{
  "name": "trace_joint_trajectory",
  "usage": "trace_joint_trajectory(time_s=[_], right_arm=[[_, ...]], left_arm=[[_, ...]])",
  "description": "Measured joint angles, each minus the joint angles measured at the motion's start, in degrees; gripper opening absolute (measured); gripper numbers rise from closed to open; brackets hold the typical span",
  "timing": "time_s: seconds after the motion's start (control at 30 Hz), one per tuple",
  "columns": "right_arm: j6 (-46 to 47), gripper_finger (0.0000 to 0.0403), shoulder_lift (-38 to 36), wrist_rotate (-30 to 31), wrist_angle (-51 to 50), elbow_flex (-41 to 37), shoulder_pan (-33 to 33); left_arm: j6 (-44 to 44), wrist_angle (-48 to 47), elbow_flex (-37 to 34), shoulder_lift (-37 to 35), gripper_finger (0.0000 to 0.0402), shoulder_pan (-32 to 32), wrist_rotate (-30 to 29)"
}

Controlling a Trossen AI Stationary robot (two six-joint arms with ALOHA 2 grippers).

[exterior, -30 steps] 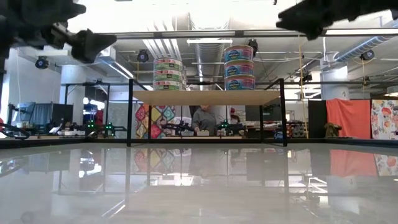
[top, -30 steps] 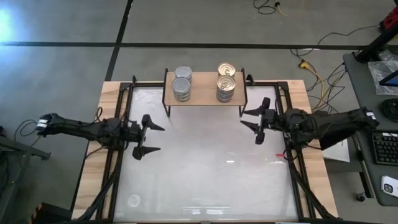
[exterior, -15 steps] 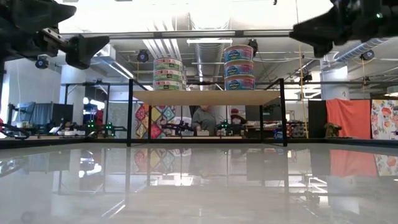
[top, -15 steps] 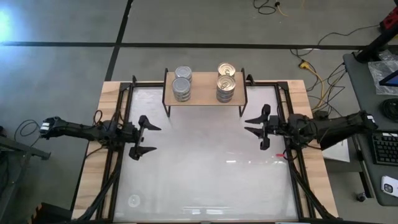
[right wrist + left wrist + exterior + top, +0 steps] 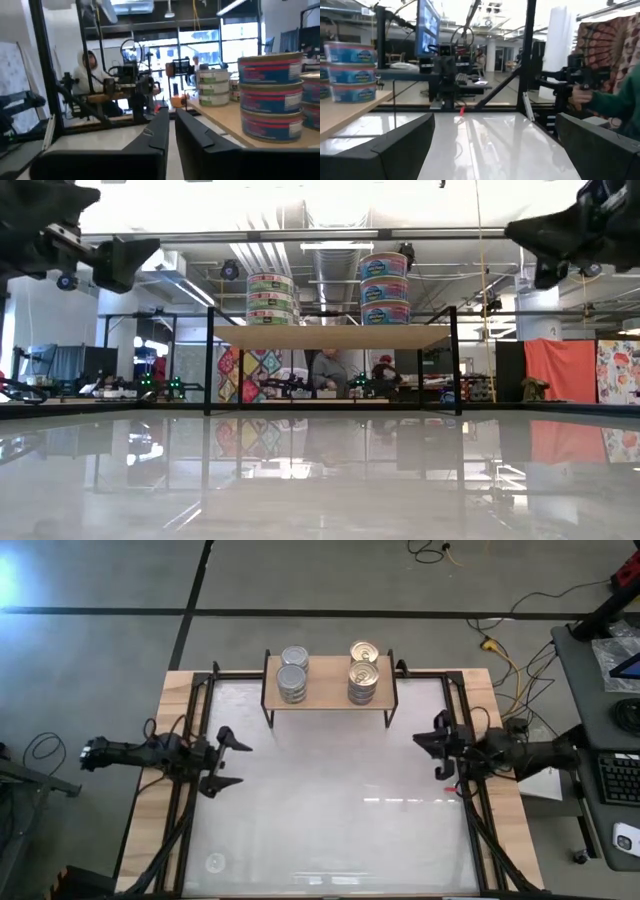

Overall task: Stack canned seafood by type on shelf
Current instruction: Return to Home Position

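No writing can be read anywhere; the printed labels on the cans are too blurred.

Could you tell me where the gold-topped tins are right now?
Seen from above, the gold-topped tins stand stacked on the right half of the shelf, at the far edge of the table, beside the silver-topped tins.

A low wood-topped shelf on black legs stood at the far edge of a wood-framed table with a glossy white top. On the plank sat two stacks of silver-topped cans at the left and two stacks of gold-topped cans at the right.
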Motion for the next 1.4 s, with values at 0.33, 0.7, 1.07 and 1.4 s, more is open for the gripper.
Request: trace_joint_trajectory(time_s=[0.33, 0.7, 1.07, 1.4], right_arm=[[2.15, 0.0011, 1.08, -3.06, -1.68, -2.61, 0.15], [-2.13, 0.001, 1.15, -5.03, -3.4, -2.63, 0.15], [2.79, 0.0013, 1.35, -4.57, -7.62, -2.65, 0.03], [7.74, 0.0013, 1.52, -4.48, -7.6, -2.68, 0.03]], left_arm=[[-0.69, -0.44, 0.0, 0.25, 0.0398, 0.01, -2.76], [-0.69, -0.32, -0.02, 1.3, 0.0398, 0.01, -4.38], [-0.69, -0.37, -0.02, 2.31, 0.0398, 0.01, -4.34], [-0.69, -0.36, -0.04, 3.06, 0.0398, 0.01, -4.32]])
